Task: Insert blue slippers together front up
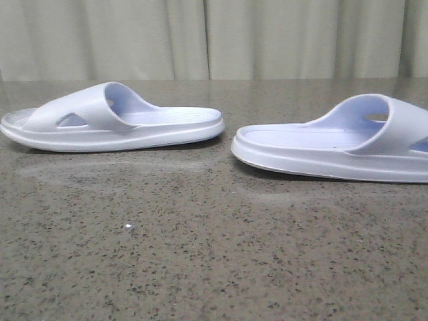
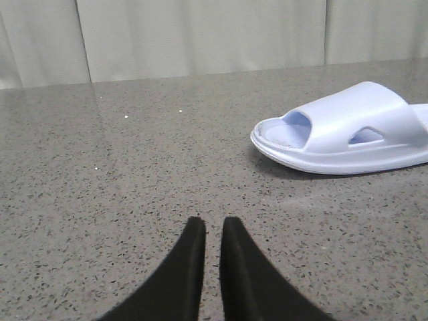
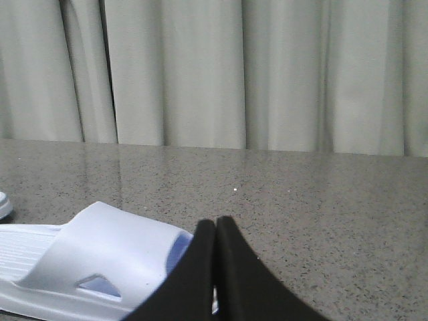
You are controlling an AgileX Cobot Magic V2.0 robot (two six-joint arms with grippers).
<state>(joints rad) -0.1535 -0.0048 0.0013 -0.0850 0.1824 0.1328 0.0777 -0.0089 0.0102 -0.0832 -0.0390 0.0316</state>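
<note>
Two blue slippers lie sole-down on the speckled table, heel ends facing each other with a gap between. The left slipper (image 1: 114, 120) points its toe left and the right slipper (image 1: 334, 144) runs off the right edge. Neither gripper shows in the front view. In the left wrist view the left gripper (image 2: 213, 224) has its fingers nearly together over bare table, holding nothing, with the left slipper (image 2: 348, 130) well off to one side. The right gripper (image 3: 216, 222) is shut and empty, and its fingers hide the toe end of the right slipper (image 3: 100, 261).
A pale curtain (image 1: 214, 37) hangs behind the table's far edge. The grey speckled tabletop (image 1: 200, 254) stretches in front of both slippers. The heel tip of the left slipper (image 3: 3, 204) shows at the edge of the right wrist view.
</note>
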